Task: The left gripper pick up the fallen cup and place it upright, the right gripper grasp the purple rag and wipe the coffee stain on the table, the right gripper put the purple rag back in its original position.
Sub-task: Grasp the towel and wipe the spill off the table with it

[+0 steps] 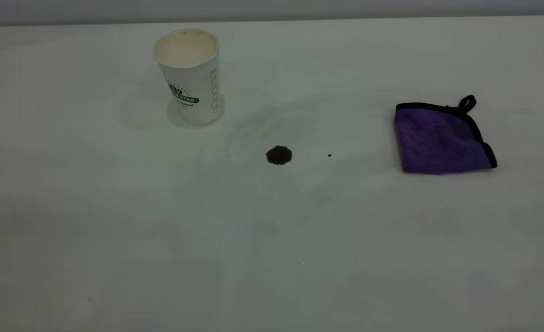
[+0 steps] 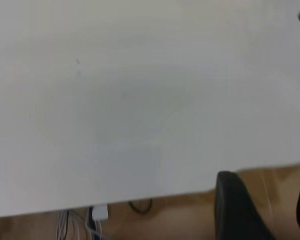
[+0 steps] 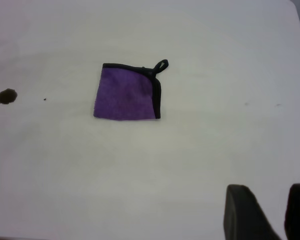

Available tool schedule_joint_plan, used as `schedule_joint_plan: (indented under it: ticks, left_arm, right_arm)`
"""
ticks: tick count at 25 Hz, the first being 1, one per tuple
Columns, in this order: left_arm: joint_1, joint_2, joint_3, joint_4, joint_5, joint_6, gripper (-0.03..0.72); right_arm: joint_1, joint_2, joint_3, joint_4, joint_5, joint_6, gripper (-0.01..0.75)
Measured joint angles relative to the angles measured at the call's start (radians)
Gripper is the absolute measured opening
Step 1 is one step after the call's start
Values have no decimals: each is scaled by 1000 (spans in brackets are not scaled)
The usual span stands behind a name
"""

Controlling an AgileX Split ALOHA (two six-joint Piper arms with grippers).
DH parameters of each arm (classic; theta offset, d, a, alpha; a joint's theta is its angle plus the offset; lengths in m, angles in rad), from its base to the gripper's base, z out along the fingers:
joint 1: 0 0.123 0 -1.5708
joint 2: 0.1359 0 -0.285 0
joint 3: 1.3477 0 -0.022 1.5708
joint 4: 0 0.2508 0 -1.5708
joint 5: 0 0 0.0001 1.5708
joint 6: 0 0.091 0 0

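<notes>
Cup (image 1: 189, 76) stands upright at the far left of the table (image 1: 161, 240), its stained inside holding no liquid. Stain (image 1: 279, 155) sits mid-table, right of it; rag (image 1: 442, 138) lies folded far right. My right gripper (image 3: 270, 215) hangs near the table's edge, fingers parted, holding nothing. My left gripper (image 2: 262, 210) hovers off the edge, cut off; its jaws I cannot tell.

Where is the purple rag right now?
In the exterior view the purple rag lies flat on the right side of the table, well right of the coffee stain and apart from it.
</notes>
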Motion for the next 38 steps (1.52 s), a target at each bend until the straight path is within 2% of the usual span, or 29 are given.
schedule_joint_plan:
  ticks: [12, 20, 38]
  left_arm:
    - [1, -171, 19, 69, 18, -81, 372]
    - [-57, -175, 19, 70, 19, -81, 372]
    - [-57, -175, 19, 70, 20, -81, 372]
  right_arm:
    - [0, 0, 0, 0, 0, 0, 238]
    - [0, 0, 0, 0, 0, 0, 238]
    - [0, 0, 0, 0, 0, 0, 238]
